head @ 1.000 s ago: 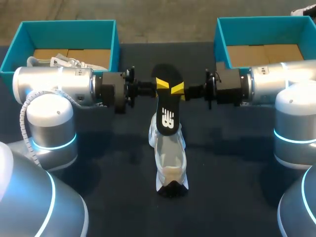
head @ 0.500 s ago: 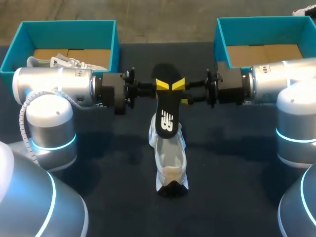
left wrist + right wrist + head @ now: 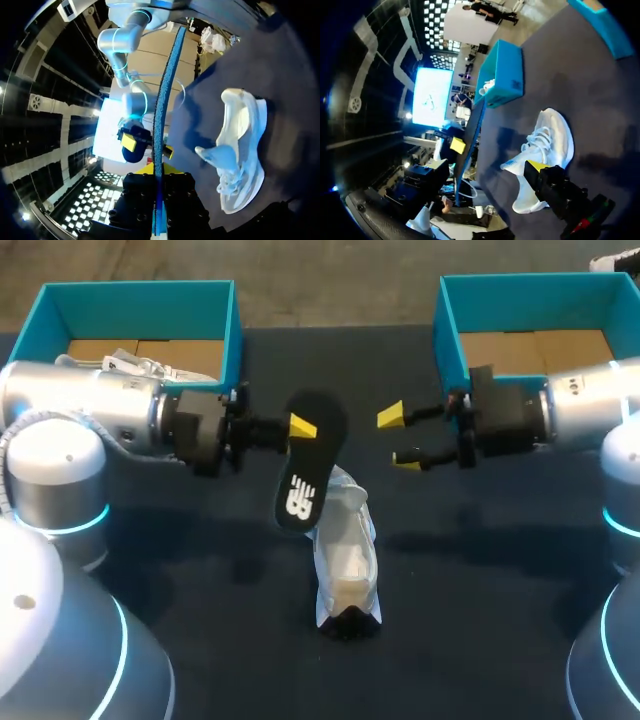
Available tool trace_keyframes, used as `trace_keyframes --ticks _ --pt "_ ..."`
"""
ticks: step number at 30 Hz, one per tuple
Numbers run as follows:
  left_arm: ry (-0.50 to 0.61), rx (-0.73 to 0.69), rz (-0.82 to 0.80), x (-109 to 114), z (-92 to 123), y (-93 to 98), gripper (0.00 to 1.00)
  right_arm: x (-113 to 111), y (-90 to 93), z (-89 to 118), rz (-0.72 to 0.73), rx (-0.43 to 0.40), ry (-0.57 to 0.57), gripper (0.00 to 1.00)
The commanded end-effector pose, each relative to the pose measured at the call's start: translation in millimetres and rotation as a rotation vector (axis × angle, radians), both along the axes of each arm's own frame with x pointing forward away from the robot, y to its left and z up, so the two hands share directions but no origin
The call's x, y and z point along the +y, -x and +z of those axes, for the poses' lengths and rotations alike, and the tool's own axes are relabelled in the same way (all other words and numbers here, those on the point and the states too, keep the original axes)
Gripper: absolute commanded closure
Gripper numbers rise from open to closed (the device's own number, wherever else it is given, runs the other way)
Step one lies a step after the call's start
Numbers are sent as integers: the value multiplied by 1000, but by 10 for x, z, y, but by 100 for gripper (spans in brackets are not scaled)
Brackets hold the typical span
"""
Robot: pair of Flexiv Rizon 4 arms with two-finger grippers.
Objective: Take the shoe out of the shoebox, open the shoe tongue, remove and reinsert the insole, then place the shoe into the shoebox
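Now the left tool [image 3: 300, 428] pinches the insole [image 3: 310, 465], raised near the shoe [image 3: 345, 565] resting on the bench [image 3: 480, 570]; the right tool [image 3: 398, 438] gapes empty. Steer the insole's toe end down into the opening, slowly.

Speaker A: How many shoeboxes appear in the head view?

Speaker B: Two, both teal: the upper-left shoebox [image 3: 140, 298] and the upper-right shoebox [image 3: 530, 292].

Speaker A: And shoes?

Speaker B: Two white ones: the centre shoe [image 3: 345, 570] in the middle of the frame, and the boxed shoe [image 3: 130, 365] inside the upper-left shoebox.

Speaker A: Anything else to count?

Speaker B: One black insole [image 3: 305, 475], just left of centre. Two robot arms, the left arm [image 3: 90, 410] and the right arm [image 3: 590, 405]. Two grippers, the left gripper [image 3: 300, 427] and the right gripper [image 3: 398, 438].
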State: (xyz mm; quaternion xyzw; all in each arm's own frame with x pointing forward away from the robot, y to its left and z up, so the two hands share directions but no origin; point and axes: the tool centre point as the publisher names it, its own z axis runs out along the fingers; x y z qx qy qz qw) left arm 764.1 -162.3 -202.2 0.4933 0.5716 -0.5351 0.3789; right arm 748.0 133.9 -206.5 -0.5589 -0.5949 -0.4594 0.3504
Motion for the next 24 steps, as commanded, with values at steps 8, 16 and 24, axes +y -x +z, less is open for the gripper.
trace_keyframes --ticks 8,16,24 --pt "-85 63 -59 227 81 258 100 -331 63 85 4 26 230 0" --pt "-85 63 -59 227 81 258 100 -331 63 85 4 26 230 0" --pt "-27 230 -124 183 68 549 100 -456 219 -5 319 -290 452 0"
